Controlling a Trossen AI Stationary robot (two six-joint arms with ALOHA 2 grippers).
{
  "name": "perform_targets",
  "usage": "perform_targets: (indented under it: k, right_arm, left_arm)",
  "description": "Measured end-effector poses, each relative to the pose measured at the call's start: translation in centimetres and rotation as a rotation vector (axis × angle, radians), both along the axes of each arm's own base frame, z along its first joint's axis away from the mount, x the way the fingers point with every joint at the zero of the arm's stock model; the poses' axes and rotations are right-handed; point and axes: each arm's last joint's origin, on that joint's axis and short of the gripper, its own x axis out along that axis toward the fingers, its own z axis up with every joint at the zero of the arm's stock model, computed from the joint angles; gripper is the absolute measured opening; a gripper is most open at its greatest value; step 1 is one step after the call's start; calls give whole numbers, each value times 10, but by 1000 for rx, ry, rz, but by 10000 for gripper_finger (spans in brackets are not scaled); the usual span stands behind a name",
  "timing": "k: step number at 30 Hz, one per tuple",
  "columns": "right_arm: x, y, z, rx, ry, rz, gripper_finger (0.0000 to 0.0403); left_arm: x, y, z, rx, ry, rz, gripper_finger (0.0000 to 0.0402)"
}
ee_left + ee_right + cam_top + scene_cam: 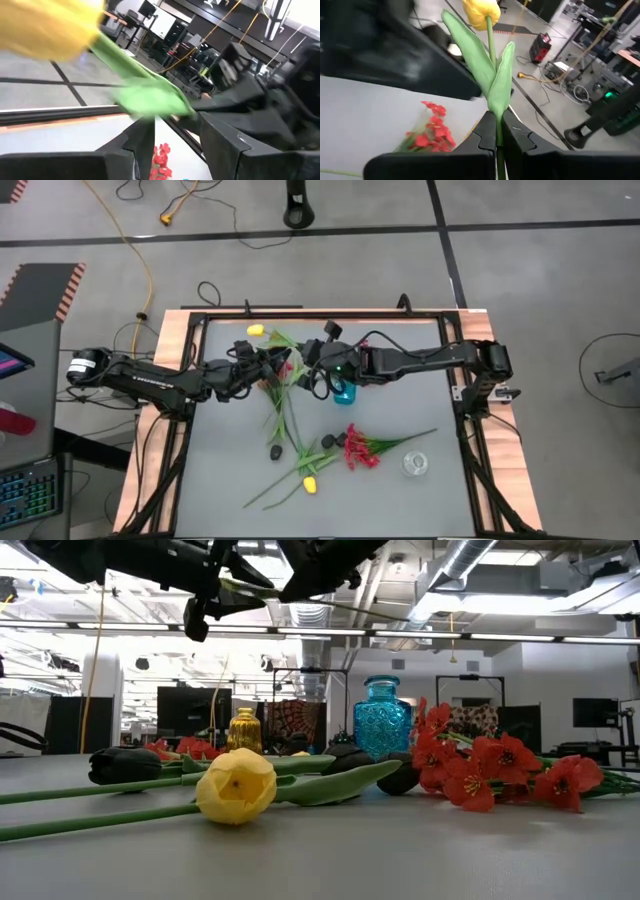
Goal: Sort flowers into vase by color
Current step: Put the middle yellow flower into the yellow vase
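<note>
A yellow tulip [255,330] is held above the table's far middle by my right gripper [308,352], which is shut on its stem where the leaves spring. My left gripper [270,367] stands open just left of it. One tulip leaf [150,100] lies across in front of its fingertips [145,142]; whether it touches them I cannot tell. On the table lie another yellow tulip [236,785], black tulips [275,452] [328,440] and red sprays [362,448]. A blue vase [344,392] stands under my right arm. My right gripper pinches the tulip's green stem at the base of its two leaves [496,117] between its two fingers. The fingers come nearly level from the table's right. Leaves and yellow head [480,12] stick out beyond the fingertips toward the far left, clear of the table.
A small amber vase [244,730] stands left of the blue vase in the low view. A clear glass vase [415,464] stands at the near right. More red blossoms [432,132] lie below the two grippers. Black frame rails [320,315] edge the table.
</note>
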Motion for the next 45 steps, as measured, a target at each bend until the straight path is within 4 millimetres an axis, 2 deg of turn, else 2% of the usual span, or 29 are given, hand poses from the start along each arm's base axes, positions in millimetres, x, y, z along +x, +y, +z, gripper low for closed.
perform_targets:
  k: [6,17,28,31,35,40,45]
  right_arm:
    - [1,9,0,15,0,64,38]
    - [1,8,-1,28,-1,88,42]
    - [1,8,-2,28,6,88,59]
    - [1,8,-2,27,7,88,63]
    - [1,6,-2,28,6,83,84]
    - [0,2,-2,28,18,72,134]
    - [-16,1,14,10,52,70,177]
  left_arm:
    - [0,0,1,25,11,-1,137]
    - [0,-1,1,76,47,-15,129]
    - [1,-1,2,139,83,-40,19]
    - [1,-2,3,165,95,-52,5]
    - [1,-1,2,183,115,-47,6]
    - [0,2,2,209,140,-17,2]
    - [-4,15,6,242,177,-2,1]
